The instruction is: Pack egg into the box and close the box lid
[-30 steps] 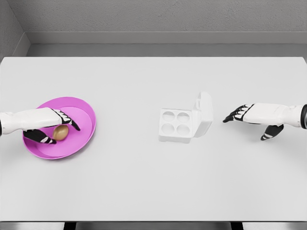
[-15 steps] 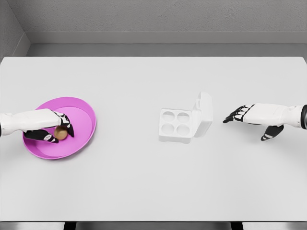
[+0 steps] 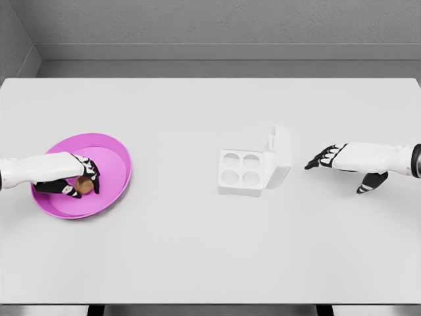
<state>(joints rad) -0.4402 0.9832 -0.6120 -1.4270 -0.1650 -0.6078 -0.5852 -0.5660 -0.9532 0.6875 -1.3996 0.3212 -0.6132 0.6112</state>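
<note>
You were at the pick: left hand [image 3: 77,182] curled round the egg [image 3: 83,182] in the pink plate [image 3: 118,158]; right hand [image 3: 327,158] spread, idle; next, lift and carry to the open box [image 3: 242,169].

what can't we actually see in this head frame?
- Egg: mostly covered by the left hand over the pink plate; whether it has lifted off the plate is unclear.
- Box: the lid stands edge-on, so its inside face is hidden.
- Both arms: cut off at the picture's side edges.
- Right hand: underside hidden from above.
</note>
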